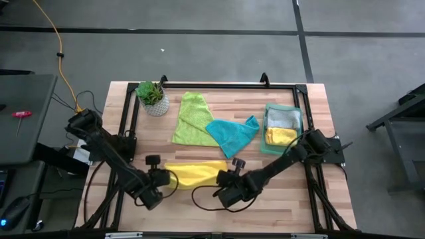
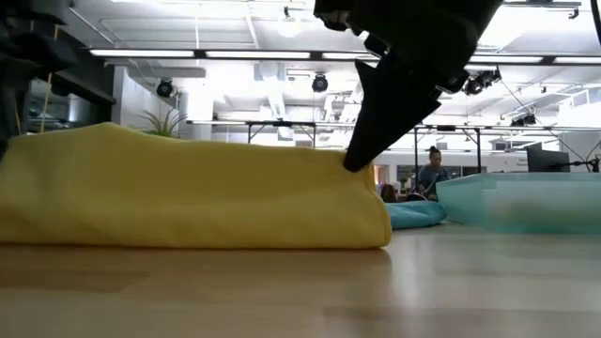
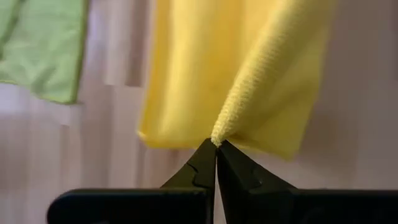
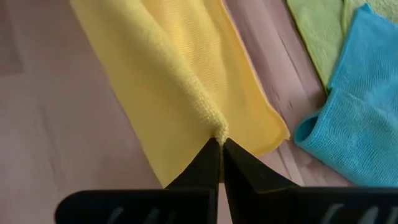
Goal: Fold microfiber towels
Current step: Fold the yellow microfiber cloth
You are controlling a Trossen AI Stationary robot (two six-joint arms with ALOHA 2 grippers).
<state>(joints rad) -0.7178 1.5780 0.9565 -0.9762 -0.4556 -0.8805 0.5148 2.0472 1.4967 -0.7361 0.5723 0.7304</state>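
Both arms reach low toward the yellow towel (image 1: 194, 174), one at each short end. The left gripper (image 3: 215, 144) has its fingers pressed together, pinching the towel's left edge. The right gripper (image 4: 220, 142) is likewise clamped on a raised fold at the towel's right edge.

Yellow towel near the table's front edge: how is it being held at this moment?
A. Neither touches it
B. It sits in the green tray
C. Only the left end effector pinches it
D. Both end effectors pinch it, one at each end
D: the left end effector and the right end effector are each shut on a fold of the yellow towel, at opposite ends.
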